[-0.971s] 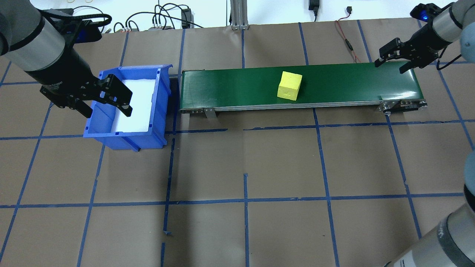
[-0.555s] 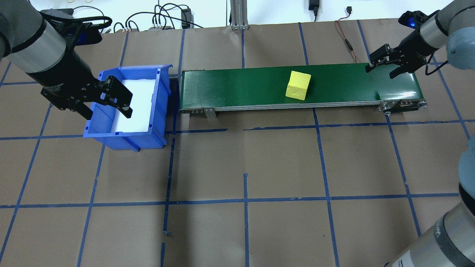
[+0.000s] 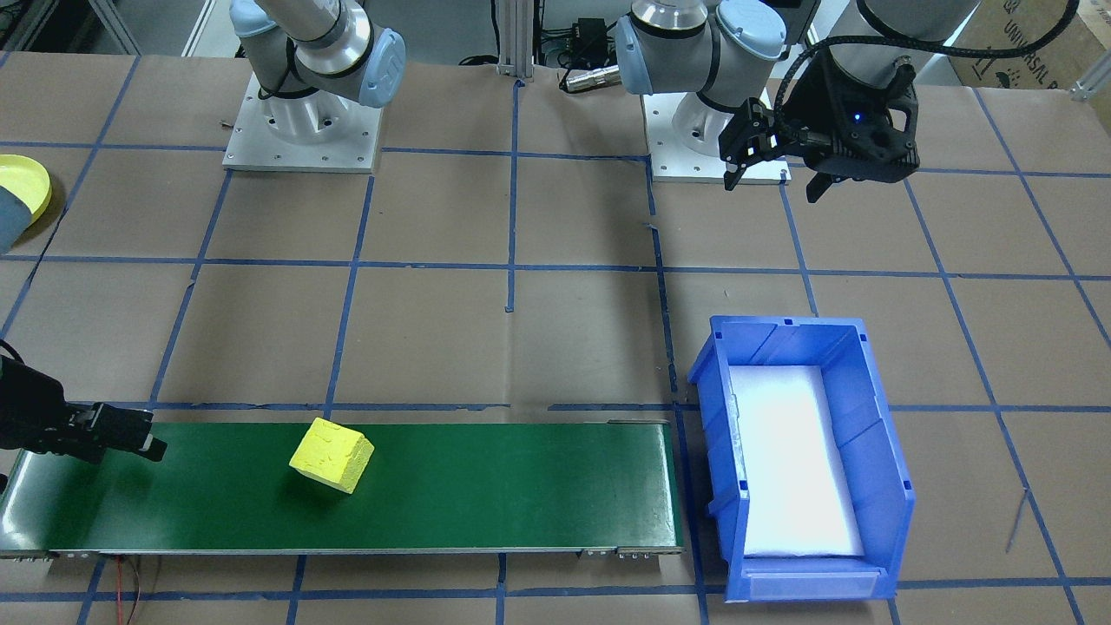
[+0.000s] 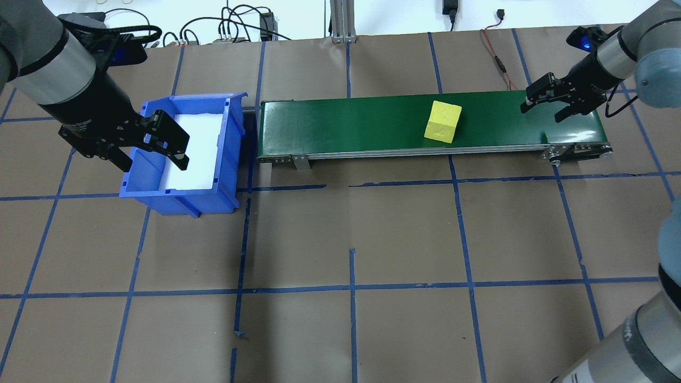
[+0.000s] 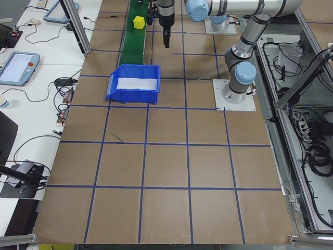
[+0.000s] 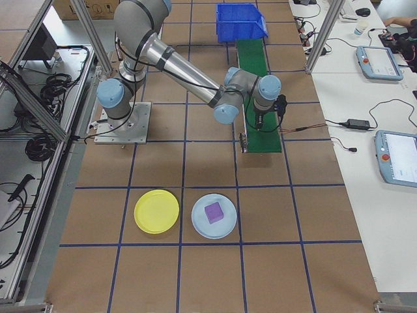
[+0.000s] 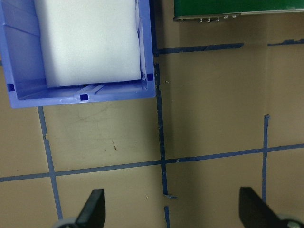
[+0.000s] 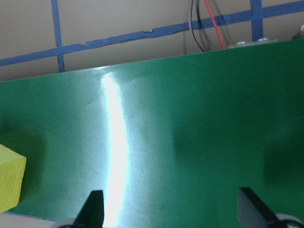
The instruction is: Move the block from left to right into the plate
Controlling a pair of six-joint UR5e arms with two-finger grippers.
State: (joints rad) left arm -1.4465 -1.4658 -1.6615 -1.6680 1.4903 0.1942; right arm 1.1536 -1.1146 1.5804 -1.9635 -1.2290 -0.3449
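The block (image 4: 442, 121) is a yellow cube lying on the green conveyor belt (image 4: 346, 122), right of the belt's middle; it also shows as the block (image 3: 331, 455) and at the left edge as the block (image 8: 9, 175). My right gripper (image 4: 540, 113) hangs open just over the belt's right end, a short way right of the block, nothing between its fingers (image 8: 95, 209). The yellow plate (image 6: 156, 211) lies on the table well off the belt's end, its rim (image 3: 22, 187) partly cut off. My left gripper (image 4: 154, 159) is open and empty above the bare table beside the blue bin (image 4: 234, 133).
The blue bin (image 3: 885, 451) with a white liner stands against the belt's other end. A pale blue plate (image 6: 228, 228) holding a purple block (image 6: 214, 212) lies beside the yellow one. Cables and a red wire (image 4: 497, 58) run behind the belt.
The block has travelled rightward along the belt. My right gripper has moved left and down over the belt's right end, staying open. The left arm has hardly moved.
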